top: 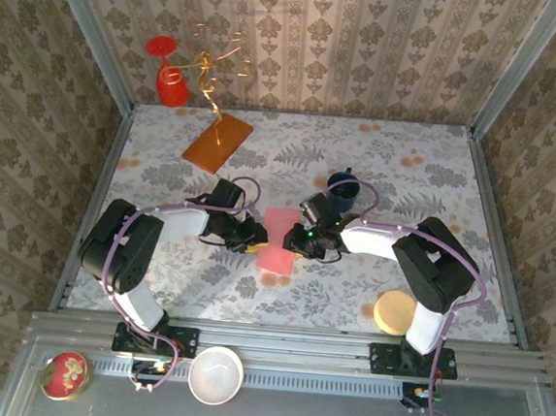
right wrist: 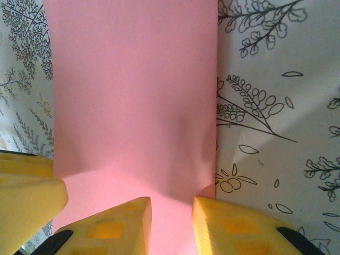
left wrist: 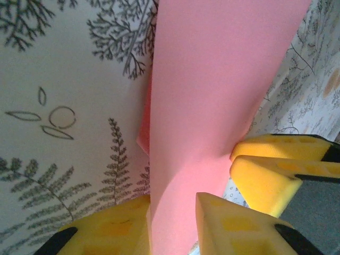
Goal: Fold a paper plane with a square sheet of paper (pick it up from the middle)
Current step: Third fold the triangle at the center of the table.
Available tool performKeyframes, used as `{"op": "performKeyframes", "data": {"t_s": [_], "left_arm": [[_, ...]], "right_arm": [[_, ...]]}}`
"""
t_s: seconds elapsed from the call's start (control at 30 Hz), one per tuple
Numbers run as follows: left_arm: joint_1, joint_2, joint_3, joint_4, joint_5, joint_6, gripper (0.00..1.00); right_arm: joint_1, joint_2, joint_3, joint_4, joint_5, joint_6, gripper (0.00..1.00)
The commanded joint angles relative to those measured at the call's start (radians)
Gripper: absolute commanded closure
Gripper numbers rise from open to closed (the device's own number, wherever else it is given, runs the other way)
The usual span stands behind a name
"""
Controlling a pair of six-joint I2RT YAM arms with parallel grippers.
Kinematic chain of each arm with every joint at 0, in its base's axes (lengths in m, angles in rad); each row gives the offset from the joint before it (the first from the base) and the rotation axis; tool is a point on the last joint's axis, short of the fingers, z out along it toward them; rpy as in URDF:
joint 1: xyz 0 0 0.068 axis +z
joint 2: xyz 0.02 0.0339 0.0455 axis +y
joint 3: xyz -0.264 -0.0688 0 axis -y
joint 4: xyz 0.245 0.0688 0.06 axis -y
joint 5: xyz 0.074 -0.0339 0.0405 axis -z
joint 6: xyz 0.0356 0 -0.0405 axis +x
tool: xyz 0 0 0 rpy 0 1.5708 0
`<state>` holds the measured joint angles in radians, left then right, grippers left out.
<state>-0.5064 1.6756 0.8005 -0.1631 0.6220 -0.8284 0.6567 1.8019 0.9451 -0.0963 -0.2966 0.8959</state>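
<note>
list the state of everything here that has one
sheet of paper: looks folded over, between both grippers
left gripper: paper between its jaws, grip unclear
right gripper: paper between its jaws, grip unclear
blue cup: upright, mouth up
red cup: upside down
white bowl: upright, looks empty
orange board: lying flat

Flanked at mid-table by 2 arms, left gripper [top: 253,243] and right gripper [top: 300,241] at its side edges: pink sheet of paper [top: 276,252]. Orange-brown board [top: 218,141] well behind, dark blue cup [top: 343,186] near.
</note>
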Motion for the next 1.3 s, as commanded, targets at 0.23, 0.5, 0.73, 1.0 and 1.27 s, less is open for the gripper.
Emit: {"op": "performKeyframes", "data": {"t_s": [0.23,0.5,0.73,1.0,1.27], "left_arm": [[0.024,0.052,0.046,0.01,0.065,0.044,0.81],[0.025,0.052,0.046,0.008,0.071,0.038,0.95],[0.027,0.016,0.046,0.002,0.051,-0.008,1.0],[0.026,-0.056,0.031,0.025,-0.02,-0.121,1.0],[0.027,-0.063,0.02,0.076,-0.051,-0.223,1.0]], "right_arm": [[-0.009,0.008,-0.026,-0.02,0.018,-0.01,0.69],[-0.009,-0.045,-0.031,0.008,0.031,-0.047,0.63],[-0.001,-0.193,-0.043,0.022,0.102,-0.235,0.5],[0.105,-0.345,-0.186,0.186,0.292,-0.546,0.4],[0.212,-0.334,-0.265,0.367,0.269,-0.784,0.36]]}}
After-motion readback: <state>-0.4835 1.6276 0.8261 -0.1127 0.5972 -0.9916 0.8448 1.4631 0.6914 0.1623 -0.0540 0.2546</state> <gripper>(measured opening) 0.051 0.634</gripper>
